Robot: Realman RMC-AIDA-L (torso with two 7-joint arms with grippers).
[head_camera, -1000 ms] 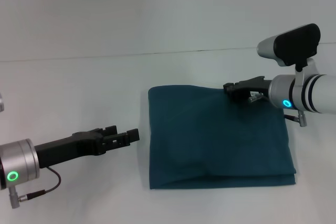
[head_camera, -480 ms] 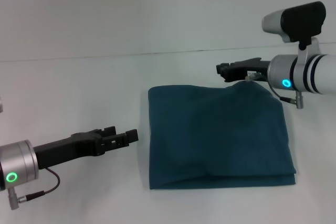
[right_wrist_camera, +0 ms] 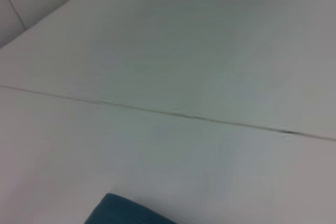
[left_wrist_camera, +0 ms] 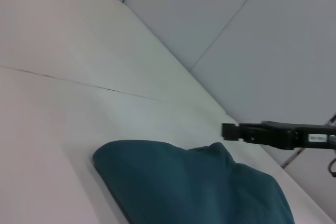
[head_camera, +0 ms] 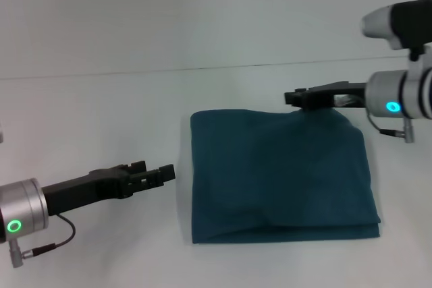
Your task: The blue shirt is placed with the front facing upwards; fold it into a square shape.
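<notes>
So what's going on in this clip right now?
A two-armed robot is folding a blue shirt, which now lies on the white table as a rough square, plain side up. The right pincer hovers just beyond the shirt's far edge, lifted off the cloth and holding nothing. The left pincer hangs beside the shirt's left edge, not touching it. The fold looks essentially finished, apart from a slight bulge at the far edge.
</notes>
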